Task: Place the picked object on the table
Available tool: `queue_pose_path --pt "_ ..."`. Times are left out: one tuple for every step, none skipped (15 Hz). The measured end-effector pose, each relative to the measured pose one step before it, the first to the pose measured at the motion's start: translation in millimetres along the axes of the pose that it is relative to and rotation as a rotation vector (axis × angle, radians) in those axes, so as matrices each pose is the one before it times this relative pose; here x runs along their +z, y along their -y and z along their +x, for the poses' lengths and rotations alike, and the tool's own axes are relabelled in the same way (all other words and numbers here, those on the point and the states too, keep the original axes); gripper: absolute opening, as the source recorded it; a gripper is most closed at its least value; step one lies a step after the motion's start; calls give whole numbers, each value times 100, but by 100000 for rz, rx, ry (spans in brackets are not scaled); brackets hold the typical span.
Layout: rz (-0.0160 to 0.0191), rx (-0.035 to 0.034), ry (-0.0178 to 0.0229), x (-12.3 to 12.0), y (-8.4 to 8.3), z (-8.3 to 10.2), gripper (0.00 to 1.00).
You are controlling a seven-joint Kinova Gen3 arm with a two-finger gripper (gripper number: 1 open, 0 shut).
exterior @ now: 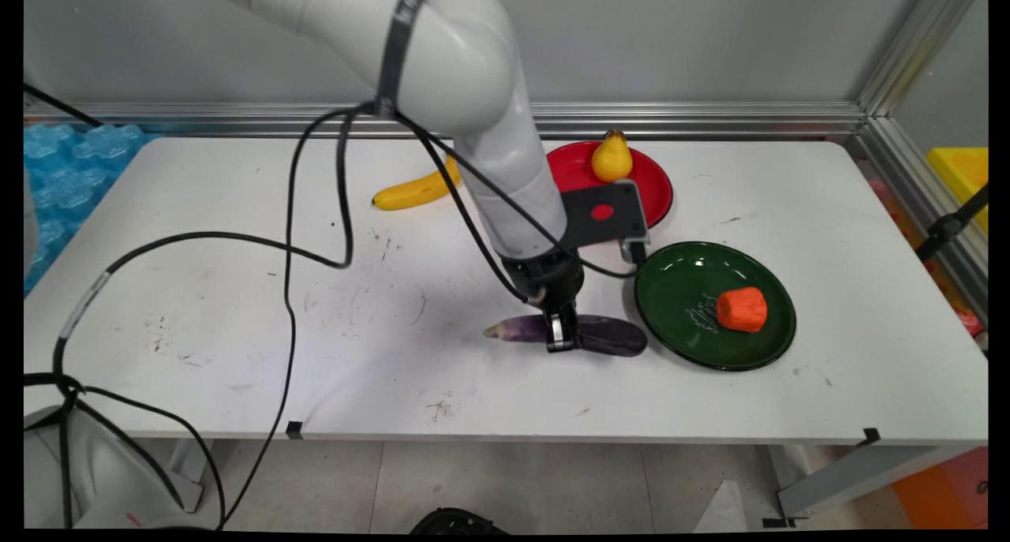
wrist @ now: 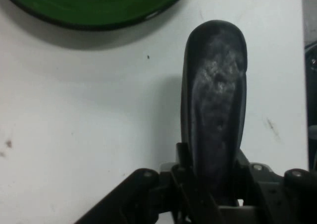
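While the gripper [exterior: 562, 333] sits low on the white table [exterior: 237, 329], its jaws are closed around the middle of a dark purple eggplant [exterior: 607, 334] — the fruit lies flat on the tabletop, just left of the green plate [exterior: 678, 285]. An orange carrot piece [exterior: 742, 309] rests on that plate. Behind — a red plate [exterior: 651, 183] carrying a yellow pear [exterior: 611, 157], and a banana [exterior: 414, 191] on the table.

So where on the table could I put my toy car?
Bare room: the table's left half below the banana, and the front strip. Crowded: around the claw, eggplant, green plate and red plate.
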Motion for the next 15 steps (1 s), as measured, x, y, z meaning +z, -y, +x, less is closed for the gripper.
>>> queue_pose_path --pt "-129 -114 789 757 67 -53 0" --pt "-125 -58 613 621 81 -43 0" --pt "-335 65 442 704 112 16 0" --pt "-359 146 319 667 106 66 0" --pt "-223 142 145 505 98 87 0" --pt "-144 66 52 320 73 63 0" --pt "-160 113 32 436 106 99 0" --pt "-85 30 -74 248 81 61 0" --pt "-111 94 -134 331 118 91 0" --pt "-75 155 -172 181 85 52 0" --pt "-76 326 -305 256 158 73 100" --pt "-24 286 -344 144 142 47 100" --pt "-27 460 -341 71 176 13 100" --pt "-36 425 -382 -10 146 14 100" --pt "-72 356 -285 -78 80 3 100"
